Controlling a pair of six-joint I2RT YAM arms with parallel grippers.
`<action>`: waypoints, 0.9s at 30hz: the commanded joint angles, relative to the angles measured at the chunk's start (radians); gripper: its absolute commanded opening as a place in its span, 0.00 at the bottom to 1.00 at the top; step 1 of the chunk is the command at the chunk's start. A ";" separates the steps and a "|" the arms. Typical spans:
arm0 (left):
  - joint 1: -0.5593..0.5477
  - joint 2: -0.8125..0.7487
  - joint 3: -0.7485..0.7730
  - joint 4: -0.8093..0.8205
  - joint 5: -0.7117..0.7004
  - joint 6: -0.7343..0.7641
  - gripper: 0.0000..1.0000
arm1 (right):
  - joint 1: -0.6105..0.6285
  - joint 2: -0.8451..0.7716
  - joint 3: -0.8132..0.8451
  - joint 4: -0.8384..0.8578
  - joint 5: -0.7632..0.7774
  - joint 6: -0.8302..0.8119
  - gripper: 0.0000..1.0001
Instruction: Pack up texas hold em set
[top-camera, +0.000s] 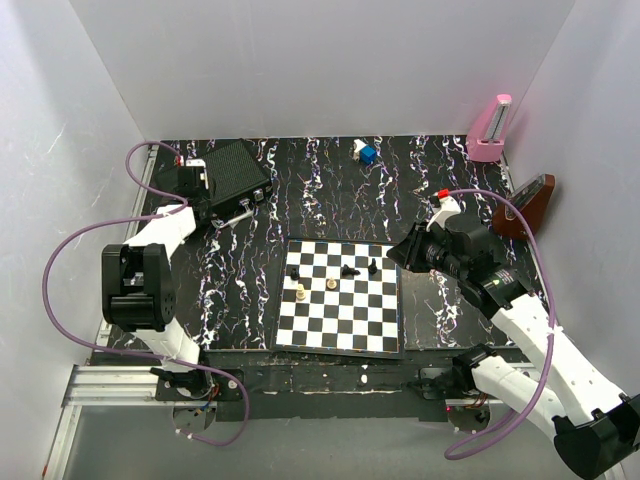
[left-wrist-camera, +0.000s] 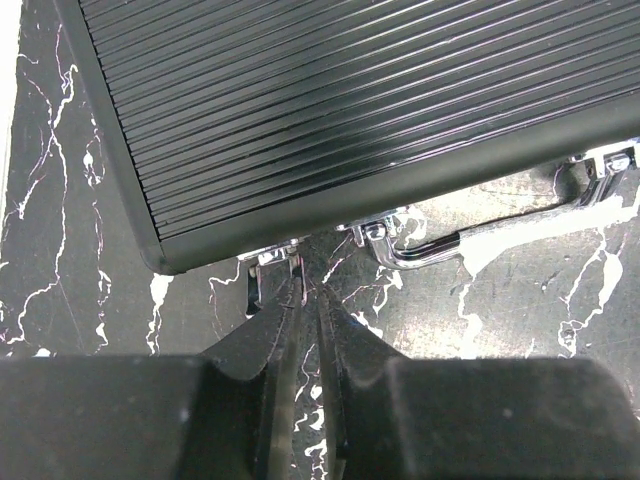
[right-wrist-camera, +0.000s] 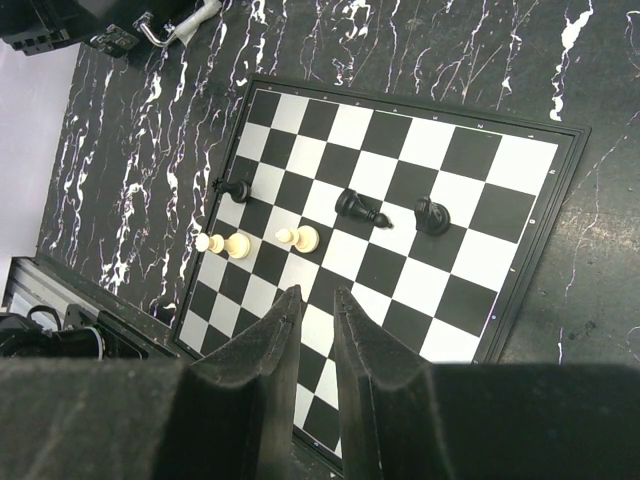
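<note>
The texas hold em set's black ribbed case (top-camera: 232, 172) lies closed at the back left of the table, so whatever is inside it is hidden. In the left wrist view the case (left-wrist-camera: 350, 100) fills the top, with its chrome handle (left-wrist-camera: 480, 235) and a silver latch (left-wrist-camera: 272, 262) on the near edge. My left gripper (left-wrist-camera: 308, 290) points at that edge, its jaws nearly together with nothing between them and its left fingertip right beside the latch. My right gripper (right-wrist-camera: 318, 295) hovers over the chessboard, its jaws slightly apart and empty.
A black-and-white chessboard (top-camera: 340, 310) with a few pieces lies at the front centre. A pink metronome (top-camera: 490, 135) stands at the back right, with a brown wedge-shaped object (top-camera: 525, 205) near the right wall. A small blue and white object (top-camera: 365, 152) sits at the back centre.
</note>
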 joint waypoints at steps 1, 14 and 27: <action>0.004 -0.006 0.010 0.011 -0.006 0.000 0.09 | -0.005 -0.004 0.004 0.028 -0.005 0.010 0.27; 0.004 -0.001 -0.009 0.008 -0.025 -0.005 0.05 | -0.007 -0.007 -0.013 0.039 -0.012 0.016 0.27; 0.005 0.034 -0.004 -0.009 -0.003 -0.046 0.04 | -0.005 -0.020 -0.021 0.036 -0.004 0.017 0.27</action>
